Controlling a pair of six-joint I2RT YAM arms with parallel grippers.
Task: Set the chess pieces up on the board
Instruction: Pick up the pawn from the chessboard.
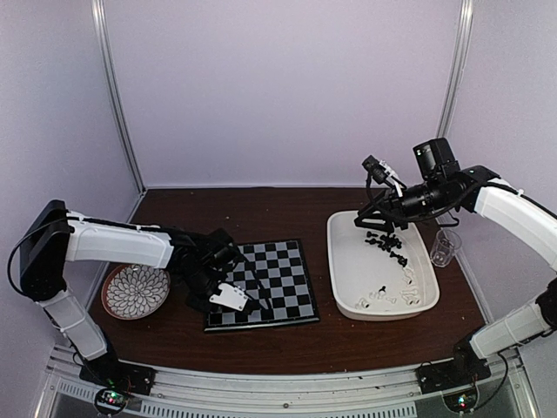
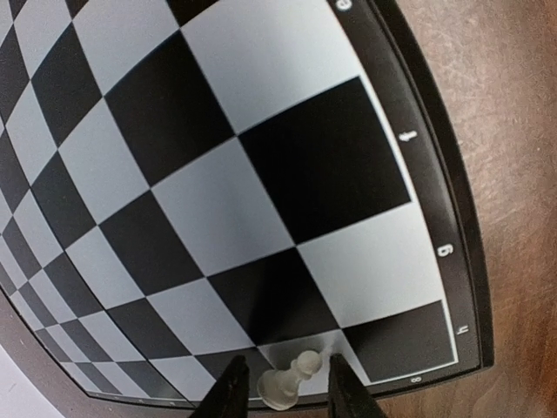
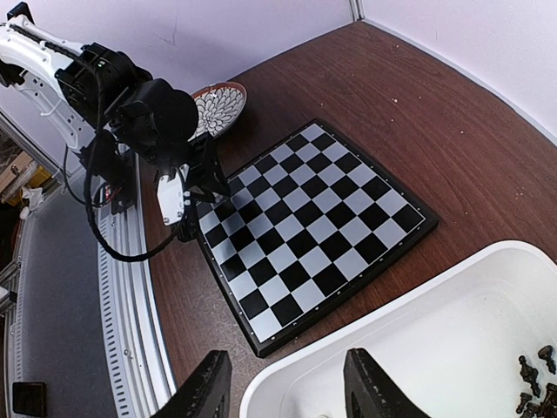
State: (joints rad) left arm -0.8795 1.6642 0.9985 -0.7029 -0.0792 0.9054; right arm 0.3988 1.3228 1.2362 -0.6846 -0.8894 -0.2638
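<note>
The board (image 1: 278, 270) lies in the middle of the table and fills the left wrist view (image 2: 218, 174). My left gripper (image 2: 287, 396) hangs low over the board's corner, by the "8" and "h" marks. Its jaws stand slightly apart on either side of a white pawn (image 2: 280, 386) on a pale square, and neither finger touches it. In the top view the left gripper (image 1: 254, 302) is at the board's near-left part. My right gripper (image 3: 287, 392) is open and empty above the tray's left rim (image 3: 348, 357). Black pieces (image 1: 387, 242) and white pieces (image 1: 392, 298) lie in the tray (image 1: 338, 261).
A round patterned plate (image 1: 135, 292) sits left of the board. A clear plastic cup (image 1: 444, 248) stands right of the tray. The left arm (image 3: 161, 122) reaches over the board's left corner in the right wrist view. Walls close the back and both sides.
</note>
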